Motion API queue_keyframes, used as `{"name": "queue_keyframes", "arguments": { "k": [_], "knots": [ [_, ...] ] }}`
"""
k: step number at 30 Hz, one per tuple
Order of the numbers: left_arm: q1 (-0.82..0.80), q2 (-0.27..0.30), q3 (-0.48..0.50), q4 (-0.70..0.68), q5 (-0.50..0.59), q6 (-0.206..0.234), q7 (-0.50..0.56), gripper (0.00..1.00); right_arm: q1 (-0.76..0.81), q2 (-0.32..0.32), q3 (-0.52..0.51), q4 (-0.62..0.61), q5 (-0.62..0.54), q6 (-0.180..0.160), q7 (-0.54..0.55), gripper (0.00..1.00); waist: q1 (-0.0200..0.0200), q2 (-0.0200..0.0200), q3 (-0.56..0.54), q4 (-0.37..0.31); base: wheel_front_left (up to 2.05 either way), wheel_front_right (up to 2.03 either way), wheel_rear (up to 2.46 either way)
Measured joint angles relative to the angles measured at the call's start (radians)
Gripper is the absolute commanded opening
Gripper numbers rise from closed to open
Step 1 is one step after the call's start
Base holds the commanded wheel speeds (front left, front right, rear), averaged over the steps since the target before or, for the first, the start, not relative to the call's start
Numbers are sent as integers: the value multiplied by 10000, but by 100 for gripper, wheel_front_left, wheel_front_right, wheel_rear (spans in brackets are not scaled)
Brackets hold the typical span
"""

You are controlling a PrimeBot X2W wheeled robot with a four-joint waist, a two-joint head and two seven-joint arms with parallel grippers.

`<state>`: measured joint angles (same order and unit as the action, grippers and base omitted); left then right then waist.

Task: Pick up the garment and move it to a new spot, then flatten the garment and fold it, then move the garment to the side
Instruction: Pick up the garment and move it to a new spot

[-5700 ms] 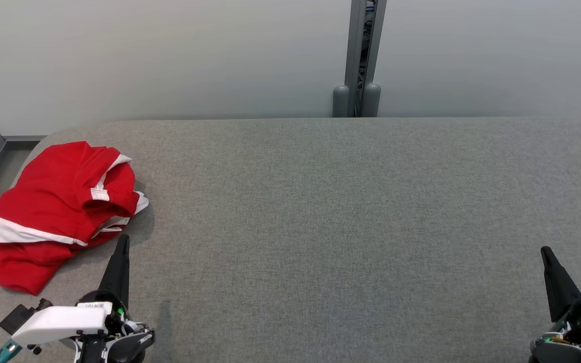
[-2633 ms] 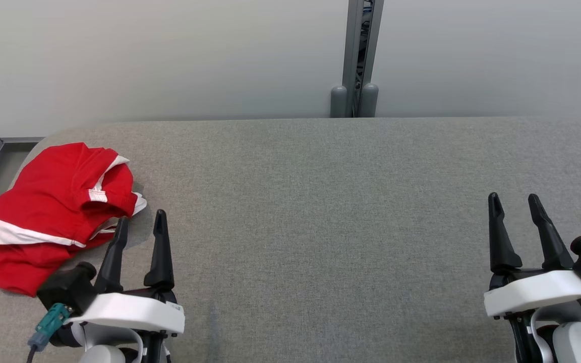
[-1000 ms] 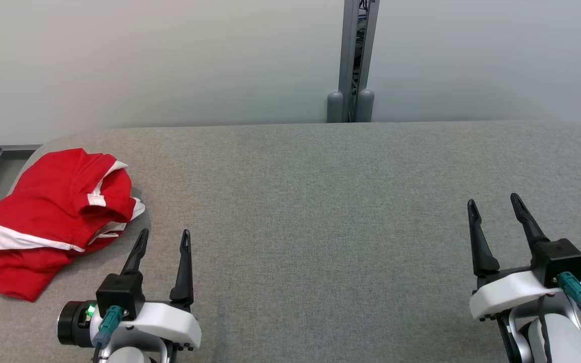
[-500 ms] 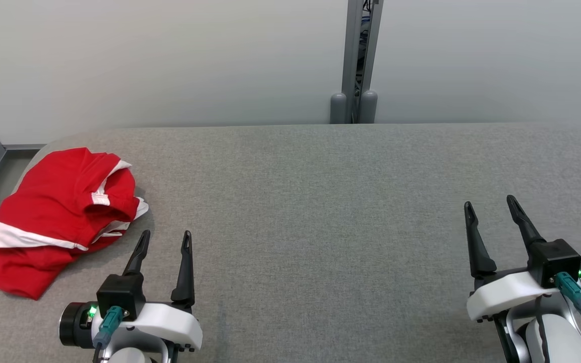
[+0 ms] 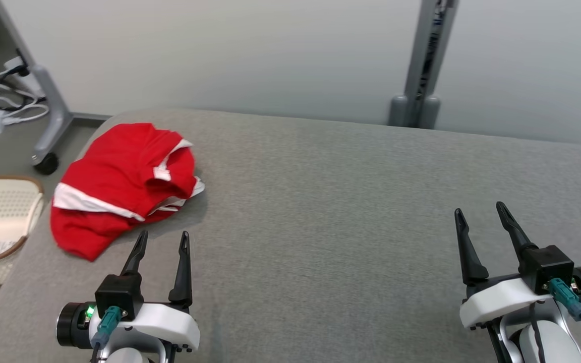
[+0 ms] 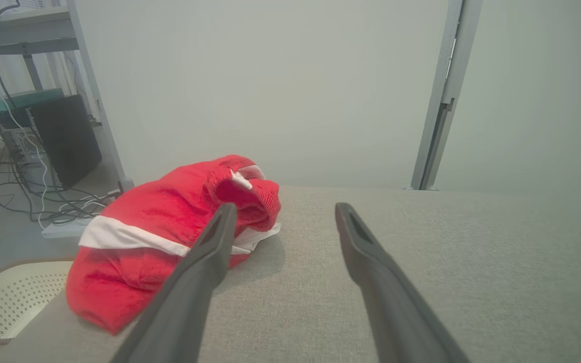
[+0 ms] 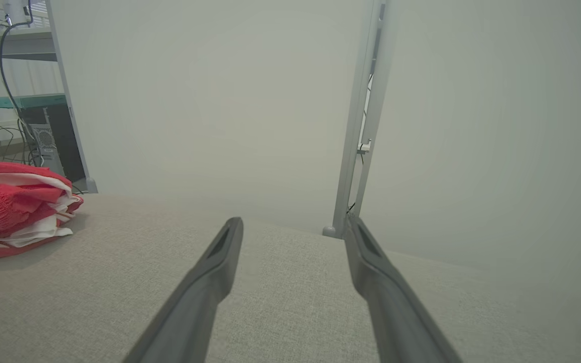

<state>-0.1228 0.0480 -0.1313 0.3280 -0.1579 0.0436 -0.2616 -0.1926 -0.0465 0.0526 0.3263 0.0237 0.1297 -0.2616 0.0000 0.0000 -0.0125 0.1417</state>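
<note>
At the bench's (image 5: 321, 227) left corner, red garment (image 5: 119, 186) lies ungrasped; left hand (image 5: 164, 234), nearest for pickup, and right hand (image 5: 478, 208) hover wide.

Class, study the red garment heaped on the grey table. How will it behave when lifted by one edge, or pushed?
Probably floppy: the red garment lies in soft bunched folds, so a pinch at one edge should let the rest hang. Likely light, since it looks like thin cloth. Pushed, it would probably bunch rather than slide, since the table has a textured fabric top.
</note>
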Motion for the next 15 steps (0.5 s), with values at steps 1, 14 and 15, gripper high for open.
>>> {"name": "queue_keyframes", "arguments": {
  "k": [1, 14, 15],
  "knots": [
    [11, -4, 21, 12, 31, -17, 0, 100, 22, -4, -13, -33, 35, 0, 0, 100, 0, 0, 12, 141, 0, 0, 0],
    [87, 2, 188, -48, 247, -98, -2, 100, 179, 0, 382, -217, 291, 2, -2, 100, 0, 0, 151, 2048, 0, 0, 0],
    [95, 2, 198, -52, 259, -117, -2, 100, 181, 0, 412, -211, 293, 2, -2, 100, 0, 0, 152, 2175, 0, 0, 0]
  ]
}}
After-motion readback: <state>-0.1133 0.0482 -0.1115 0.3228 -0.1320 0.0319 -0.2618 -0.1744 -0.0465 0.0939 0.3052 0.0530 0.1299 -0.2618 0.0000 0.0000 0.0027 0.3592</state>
